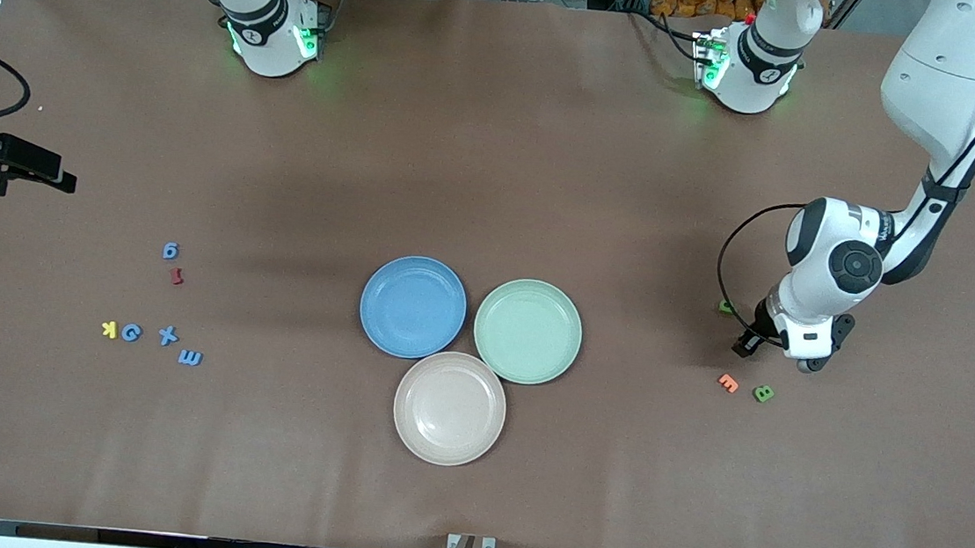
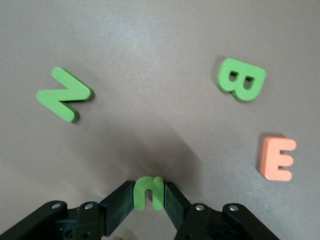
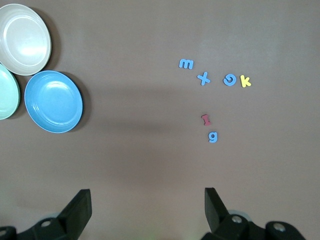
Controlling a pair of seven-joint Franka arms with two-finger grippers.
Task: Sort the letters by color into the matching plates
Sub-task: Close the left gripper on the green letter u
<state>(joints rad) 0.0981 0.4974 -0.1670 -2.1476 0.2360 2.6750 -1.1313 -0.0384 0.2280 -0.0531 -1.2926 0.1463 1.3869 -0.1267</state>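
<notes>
Brown worktop (image 1: 496, 178) carries the blue plate (image 1: 412, 306), green plate (image 1: 527, 331) and beige plate (image 1: 449, 407) clustered mid-table, the beige at six o'clock. Left wrist view: the left pincer (image 2: 149, 194) is clamped on a small green letter (image 2: 148, 192). Right wrist view: the right pincer (image 3: 145, 207) waits, spread wide, over bare worktop near the blue letters (image 3: 202, 78).

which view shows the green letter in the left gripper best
The left wrist view: the small green letter fills the space between the shut left gripper, pinched at both sides. In the front view the arm's hand hides it, and only the gripper shows. The right wrist view misses it entirely.
</notes>
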